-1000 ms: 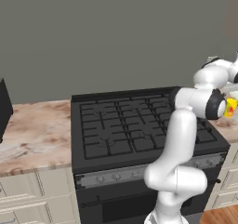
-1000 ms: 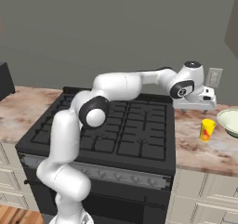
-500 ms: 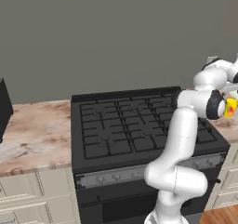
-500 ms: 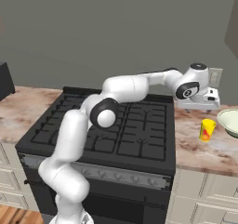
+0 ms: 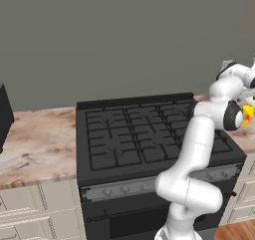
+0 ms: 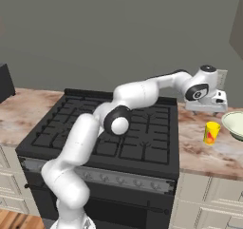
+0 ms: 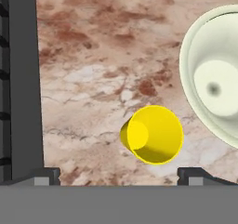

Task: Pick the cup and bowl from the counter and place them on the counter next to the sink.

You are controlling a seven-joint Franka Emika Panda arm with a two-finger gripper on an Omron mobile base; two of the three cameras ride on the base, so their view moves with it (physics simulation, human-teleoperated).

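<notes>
A: What's the setting?

B: A kitchen with a grey wall, a black stove [image 6: 114,128] set into a marbled reddish-brown worktop [image 6: 209,152] over cream cabinets [image 6: 209,202].

A: Where's the cup?

B: The yellow cup [image 6: 211,132] stands upright on the worktop right of the stove, nearer the worktop's front edge than the wall. From the hand camera it [image 7: 153,135] sits between the two fingertips, a little toward the right one and clear of both, its open mouth facing the camera.

A: And the claw?

B: The gripper [image 6: 207,110] hangs above the cup, slightly toward the wall, pointing down. Its jaws are spread wide and hold nothing.

A: The bowl?

B: The pale bowl [image 6: 235,124] rests just right of the cup, near it but not touching; its rim [image 7: 186,74] is cut off by the picture's edge.

A: Anything further out?

B: The stove's edge [image 7: 21,83] lies left of the cup.
</notes>
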